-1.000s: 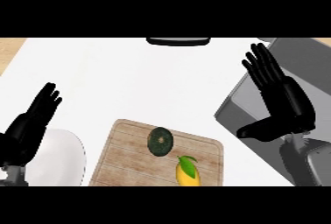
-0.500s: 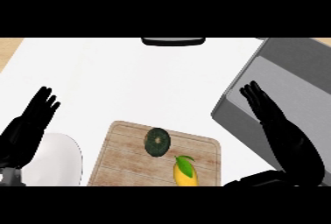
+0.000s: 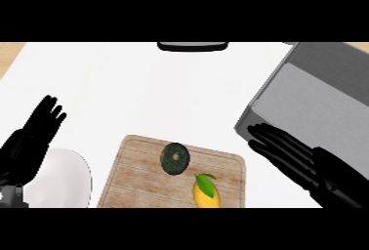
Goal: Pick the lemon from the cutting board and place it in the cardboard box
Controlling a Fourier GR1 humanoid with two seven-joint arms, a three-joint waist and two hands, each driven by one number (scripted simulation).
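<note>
Head view, looking steeply down on a white counter (image 3: 144, 83). Wooden cutting board (image 3: 137, 168) lies near-centre, its near edge cut off by the view's lower limit. Lemon (image 3: 205, 193), yellow with a green leaf at its far end, sits on the board's near right part, lying roughly lengthwise near-to-far. A dark green round item (image 3: 175, 158) sits on the board just far-left of the lemon; the two are close, contact not determinable. Grey open box (image 3: 317, 112) occupies the far right, tilted in view, its near-left corner close to the board's far right corner but apart from it. Right hand (image 3: 292, 156) shows at the right, between board and box, fingers straight and spread, pointing far-left, holding nothing; fingertips lie over the box's near-left corner, just beyond the board's far right corner, clear of the lemon. Left hand (image 3: 32, 139) rests at the left edge, fingers straight and up, holding nothing. White plate (image 3: 69, 180) lies near left, partly under the left hand, just left of the board. A dark object (image 3: 193, 46) sits at the far edge, centre, only partly visible.
</note>
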